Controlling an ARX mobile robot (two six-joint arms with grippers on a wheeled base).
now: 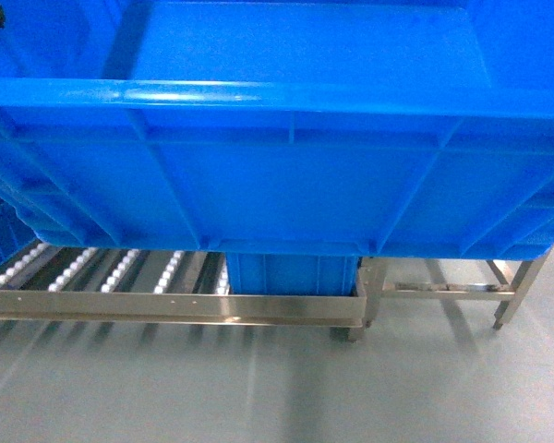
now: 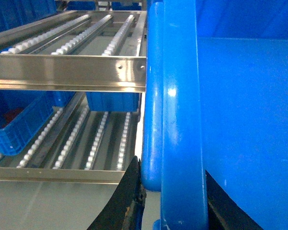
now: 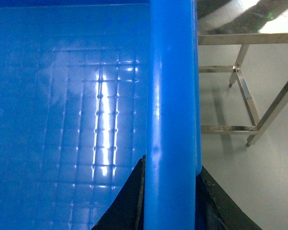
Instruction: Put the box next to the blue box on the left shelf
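Both grippers, left (image 2: 173,211) and right (image 3: 170,201), have jaws clamped on opposite rims of the box (image 1: 286,175), held before the left shelf (image 1: 166,305).

Warehouse or factory: steel roller flow rack (image 2: 67,72), blue crates (image 2: 14,124), grey floor (image 1: 258,388).

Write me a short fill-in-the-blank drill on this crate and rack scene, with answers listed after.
1. Each gripper's fingers straddle the crate's thick ____.
2. The crate held by the left gripper and right gripper has nothing inside; it is ____.
3. The rack's rails carry small ____ rollers.
4. On the rack's lower level in the left wrist view sits a smaller crate coloured ____.

Answers: rim; empty; white; blue
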